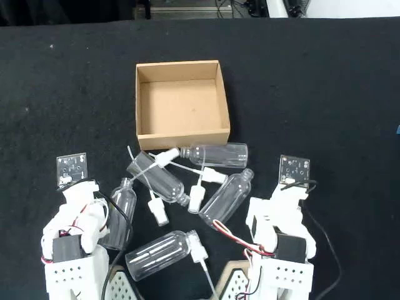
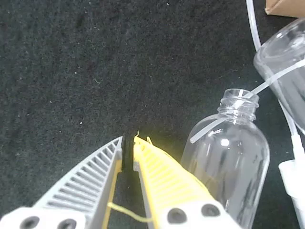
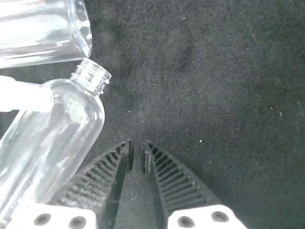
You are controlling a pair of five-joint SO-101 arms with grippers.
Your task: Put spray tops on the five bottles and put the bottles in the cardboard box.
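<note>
Checking progress against the task, I find nothing that can be recorded as complete. The cardboard box sits at the far middle of the worktop and holds 0 bottles. All 5 bottles lie on their sides in a loose cluster on the near side of the box, between the 2 arms.

1. The left bottle lies just beside the left arm. Its neck is bare and a loose dip tube lies across it.
2. The right bottle lies just beside the right arm, and its neck is also bare.
3. The far bottle lies along the box's near wall with a white top at its neck. I cannot tell whether that top is seated.
4. The middle bottle lies among crossed tubes.
5. The near bottle has a top touching its neck, but the tube trails away from the bottle, so I judge that top loose.

The spray tops are scattered through the cluster.

The left pincer is clenched on nothing, over bare cloth just beside the left bottle. The right pincer has its tips all but together and grasps nothing, just beside the right bottle.

Judgement: 0 of 5 bottles are boxed. At least 2 tops, and probably all 5, remain to be fitted.
</note>
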